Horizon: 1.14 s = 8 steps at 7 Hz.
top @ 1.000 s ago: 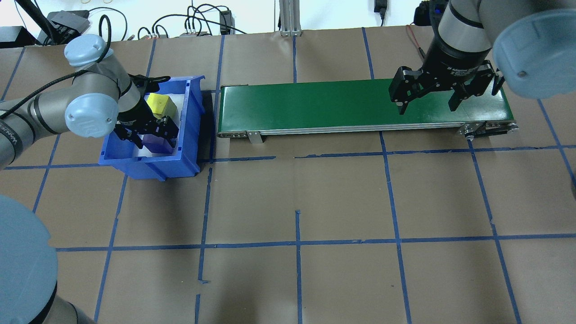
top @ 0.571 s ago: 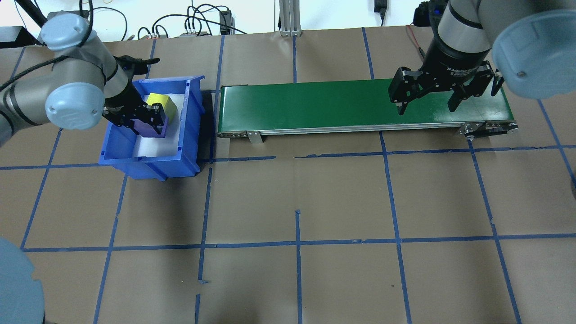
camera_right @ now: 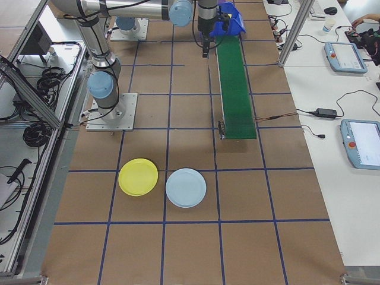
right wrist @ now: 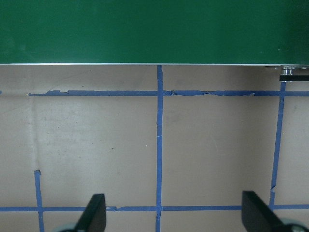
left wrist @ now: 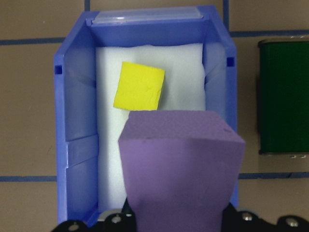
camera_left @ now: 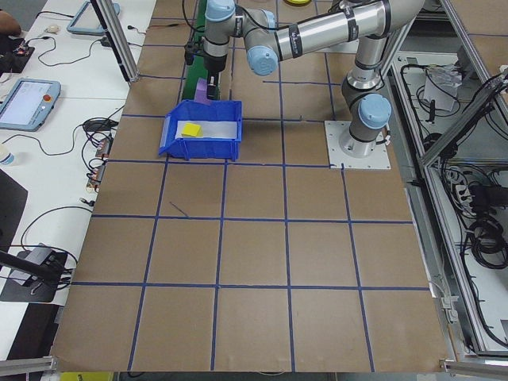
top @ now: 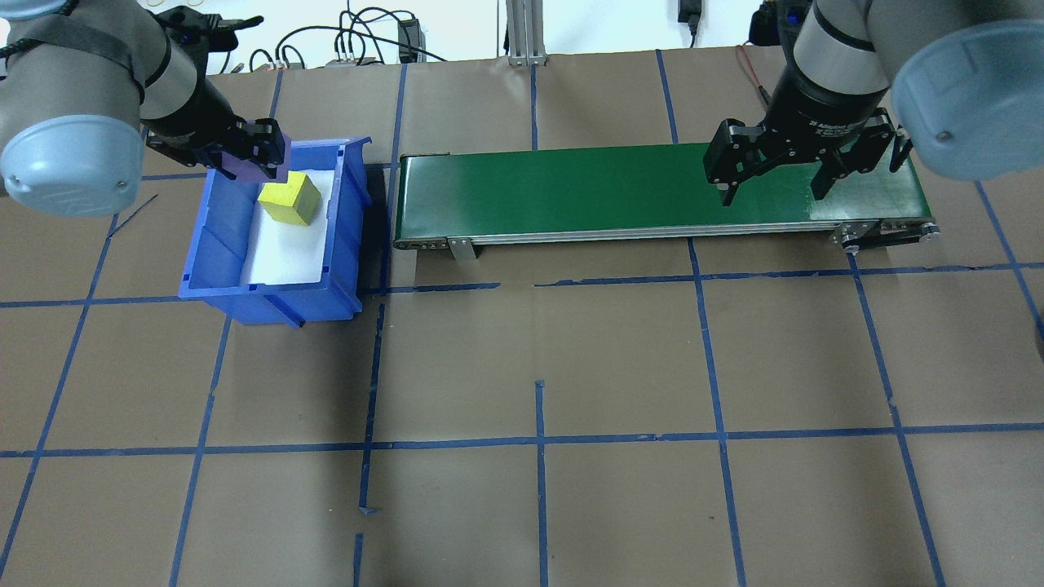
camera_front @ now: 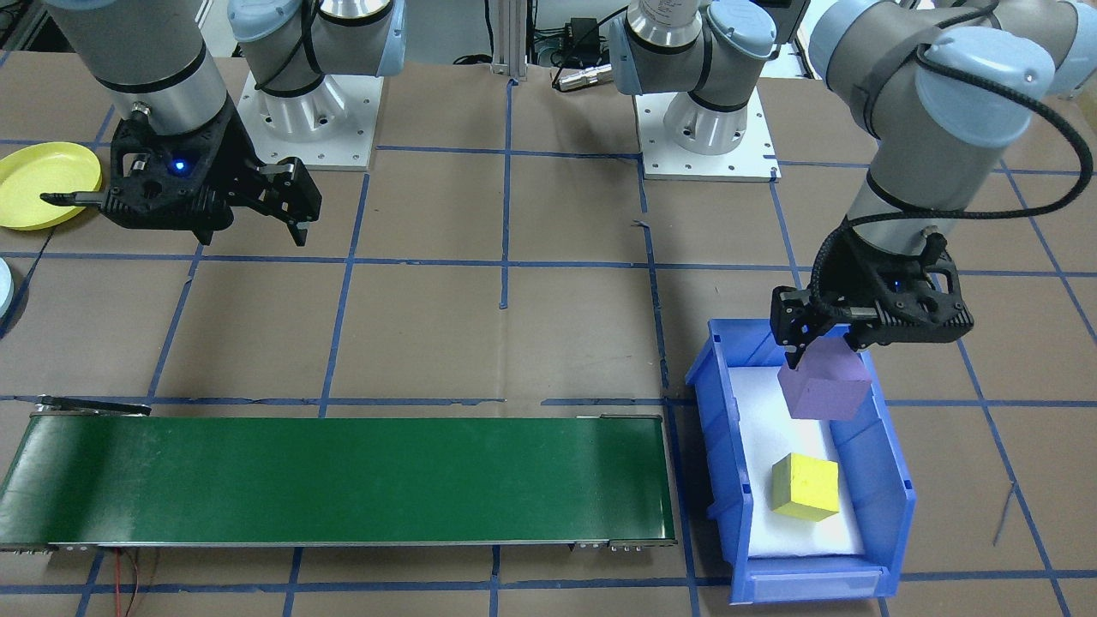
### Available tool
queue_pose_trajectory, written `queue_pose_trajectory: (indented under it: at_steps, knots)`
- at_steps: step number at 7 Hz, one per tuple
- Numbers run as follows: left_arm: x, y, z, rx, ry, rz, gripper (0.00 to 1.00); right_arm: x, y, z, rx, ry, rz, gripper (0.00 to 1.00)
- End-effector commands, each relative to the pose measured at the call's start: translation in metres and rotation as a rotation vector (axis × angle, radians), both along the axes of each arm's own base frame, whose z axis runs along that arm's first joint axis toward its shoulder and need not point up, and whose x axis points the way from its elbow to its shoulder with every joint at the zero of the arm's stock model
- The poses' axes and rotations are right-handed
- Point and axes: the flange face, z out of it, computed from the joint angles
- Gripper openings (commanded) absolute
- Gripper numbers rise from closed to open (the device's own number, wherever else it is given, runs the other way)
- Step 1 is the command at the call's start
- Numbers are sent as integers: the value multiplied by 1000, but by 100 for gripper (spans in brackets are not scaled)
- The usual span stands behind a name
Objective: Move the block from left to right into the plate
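Purple foam block (camera_front: 824, 383) clamped in left gripper (camera_front: 821, 356), lifted above blue plastic bin (camera_front: 895, 495); yellow foam cube (camera_front: 804, 486) lying on bin's white liner. Right gripper (top: 775, 186) spread wide, hovering at green conveyor belt (top: 571, 190).

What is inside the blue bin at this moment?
A yellow block lies on white padding inside the blue bin. The purple block hangs above it in the left end effector, hiding padding beneath.

A purple foam cube block (camera_front: 824, 389) hangs lifted above the blue plastic bin (camera_front: 887, 488); a yellow round plate (camera_front: 38, 184) lies well apart.
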Motion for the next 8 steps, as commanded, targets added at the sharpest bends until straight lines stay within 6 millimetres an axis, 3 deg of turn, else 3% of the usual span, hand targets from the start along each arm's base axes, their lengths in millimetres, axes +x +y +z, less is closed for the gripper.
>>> queue_pose_trajectory:
  at_steps: [1, 3, 4, 5, 6, 7, 8]
  knots:
    - [-59, -8, -9, -39, 120, -1, 35, 0, -1, 1, -10, 0, 3, 100]
    - [-125, -29, -62, -66, 193, 18, 35, 0, -1, 0, -7, 0, 3, 100]
    - [-144, -39, -91, -74, 200, 23, 35, 0, -1, 0, -9, -1, 4, 100]
    - [-147, -48, -120, -58, 202, 25, 36, 0, -1, 0, -5, 0, 3, 100]
    - [-148, -51, -135, -36, 202, 25, 40, 0, -1, 0, -7, -1, 4, 100]
    - [-148, -48, -140, -24, 202, 26, 99, 0, -1, 0, -7, 0, 2, 100]
    - [-148, -43, -132, -34, 196, 19, 100, 0, -1, 0, -6, 0, 2, 100]
